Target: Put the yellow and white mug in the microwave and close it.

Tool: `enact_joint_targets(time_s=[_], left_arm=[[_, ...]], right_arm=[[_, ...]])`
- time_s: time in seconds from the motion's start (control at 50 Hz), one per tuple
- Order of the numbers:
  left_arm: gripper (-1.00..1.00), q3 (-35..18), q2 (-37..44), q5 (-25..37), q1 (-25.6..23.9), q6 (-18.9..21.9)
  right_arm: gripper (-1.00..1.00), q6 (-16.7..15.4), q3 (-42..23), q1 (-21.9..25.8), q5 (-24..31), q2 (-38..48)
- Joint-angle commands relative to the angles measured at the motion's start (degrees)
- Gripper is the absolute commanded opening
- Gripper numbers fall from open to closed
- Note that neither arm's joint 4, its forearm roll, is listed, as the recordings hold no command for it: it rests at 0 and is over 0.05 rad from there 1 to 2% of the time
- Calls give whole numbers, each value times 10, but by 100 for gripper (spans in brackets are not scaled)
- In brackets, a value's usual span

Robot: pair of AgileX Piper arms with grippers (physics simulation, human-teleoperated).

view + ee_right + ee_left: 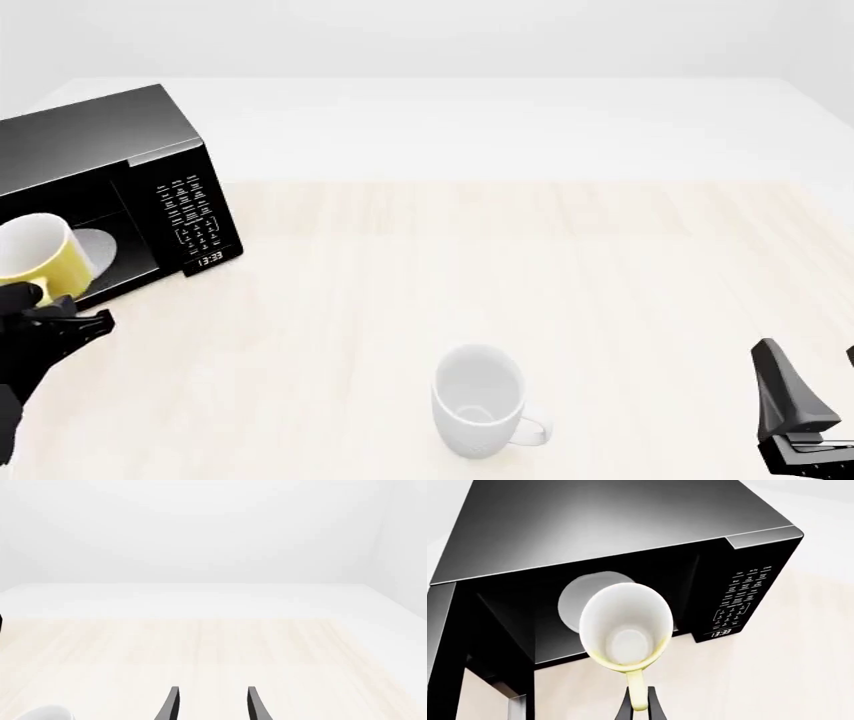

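Observation:
The yellow and white mug (38,262) hangs in the air just in front of the open cavity of the black microwave (100,140) at the far left of the table. My left gripper (640,706) is shut on its yellow handle; the mug (626,627) shows its white inside, with the white turntable plate (575,597) behind it in the cavity. The microwave's door stands open at the side in the left wrist view. My right gripper (210,702) is open and holds nothing, low at the front right (801,400).
An all-white mug (478,402) stands near the table's front middle, its handle toward the right. The microwave's button panel and clock (187,222) face the front. Light wood tabletop (561,270) stretches to the right.

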Motion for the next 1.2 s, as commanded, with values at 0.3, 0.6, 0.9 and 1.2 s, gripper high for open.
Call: enact_joint_targets(time_s=[0.3, 0.6, 0.9, 1.2], left_arm=[[-100, -23, 71, -39, 12, 4], [-100, -39, 95, -47, 15, 5], [-100, -51, 114, -55, 24, 3], [-100, -72, 117, -48, 35, 4]], right_arm=[[100, 0, 0, 0, 0, 0], [100, 0, 0, 0, 0, 0], [100, 0, 0, 0, 0, 0], [100, 0, 0, 0, 0, 0]])
